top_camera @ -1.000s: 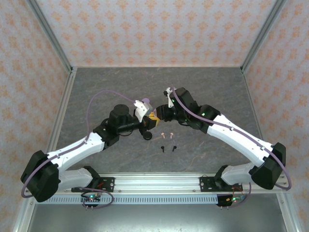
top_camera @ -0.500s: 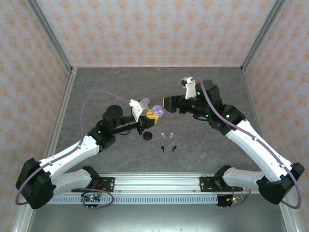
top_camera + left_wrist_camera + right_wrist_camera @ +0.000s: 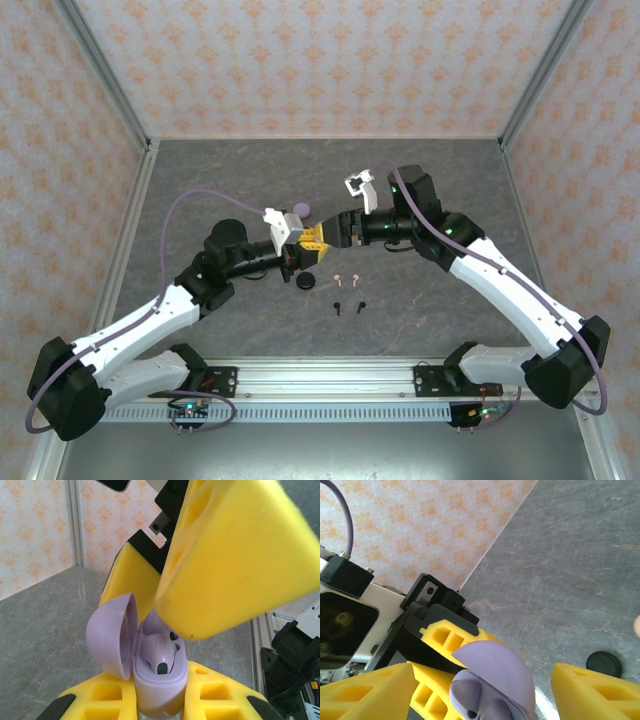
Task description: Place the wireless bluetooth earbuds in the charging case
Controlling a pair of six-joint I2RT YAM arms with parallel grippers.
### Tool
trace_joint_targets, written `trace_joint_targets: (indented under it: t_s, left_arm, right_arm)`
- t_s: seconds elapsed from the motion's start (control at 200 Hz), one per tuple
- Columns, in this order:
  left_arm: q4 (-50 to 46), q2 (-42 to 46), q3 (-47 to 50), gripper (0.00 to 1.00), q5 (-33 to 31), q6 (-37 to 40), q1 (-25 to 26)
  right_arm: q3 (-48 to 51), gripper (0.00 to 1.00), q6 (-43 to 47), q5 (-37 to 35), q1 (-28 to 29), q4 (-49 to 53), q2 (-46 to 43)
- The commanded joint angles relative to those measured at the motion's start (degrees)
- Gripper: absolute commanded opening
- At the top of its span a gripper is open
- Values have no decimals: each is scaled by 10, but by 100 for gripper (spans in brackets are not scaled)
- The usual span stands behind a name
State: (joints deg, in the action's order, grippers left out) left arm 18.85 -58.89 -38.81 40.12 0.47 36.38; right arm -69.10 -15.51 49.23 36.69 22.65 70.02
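Grey stone-look bench [image 3: 450,180] lies below your left pincer [image 3: 303,243], which clamps the lilac charging case [image 3: 159,690] aloft, lid tipped back to face your right pincer [image 3: 338,230], its jaws apart; two lilac earbuds sit inside, while pink earbuds [image 3: 346,277] and black earbuds [image 3: 349,306] lie loose below

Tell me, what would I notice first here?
An open lilac charging case with two lilac earbuds inside, held by the left gripper over the table. The right gripper faces it, jaws open. Two pink buds and two black buds lie nearby.
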Motion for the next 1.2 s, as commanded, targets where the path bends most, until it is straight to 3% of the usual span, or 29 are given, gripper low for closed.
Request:
trace_joint_targets:
  t_s: [0.0,0.13,0.771,1.046,1.191]
  left_arm:
    - [2,-2,-9,0,15,15,4]
    - [-3,-6,-12,0,15,17,4]
    - [-9,-12,-12,0,14,23,4]
    - [-22,-12,-17,0,-2,25,4]
    - [-16,-24,-12,0,-34,6,4]
  right_arm:
    - [-2,69,-10,48,1,-41,-3]
    - [-6,61,-8,58,1,-44,-5]
    - [-10,58,42,25,1,0,-62]
    - [-33,59,69,-82,0,69,-80]
    - [-29,59,87,-222,0,89,-118]
